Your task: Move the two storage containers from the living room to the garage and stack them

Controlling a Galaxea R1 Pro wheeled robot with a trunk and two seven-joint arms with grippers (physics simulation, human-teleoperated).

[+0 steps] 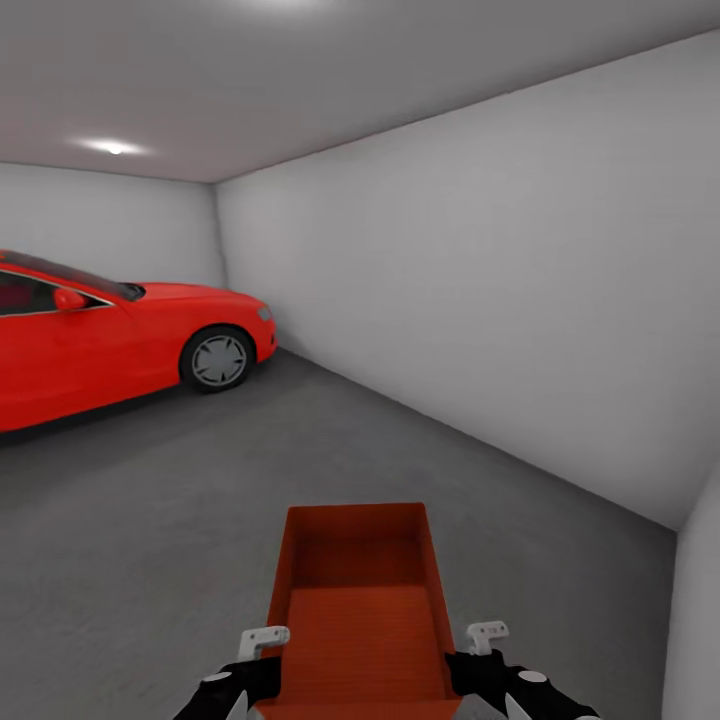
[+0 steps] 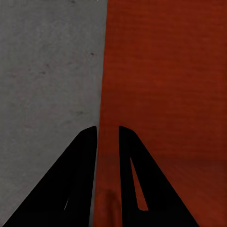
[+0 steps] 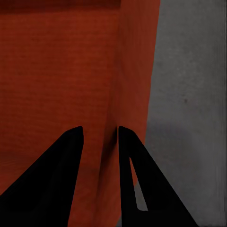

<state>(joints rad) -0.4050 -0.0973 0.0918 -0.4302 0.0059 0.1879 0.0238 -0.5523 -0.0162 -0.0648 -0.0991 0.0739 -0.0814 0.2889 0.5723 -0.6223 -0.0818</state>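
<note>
both claws pinch the storage container [image 1: 360, 610] by its side walls, long axis pointing ahead over the floor [image 1: 150, 520].

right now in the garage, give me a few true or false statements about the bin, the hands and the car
1. The storage container is held between both hands. True: the left hand pinches one side wall and the right hand the other.
2. The car is blue. False: it is red.
3. The container is full of boxes. False: its inside shows bare and empty.
4. The floor under the container is dark grey concrete. True.
5. A second container already sits on the floor ahead. False: none shows on the floor ahead.
6. The car stands to the robot's left, a pale wall to its right. True.
</note>
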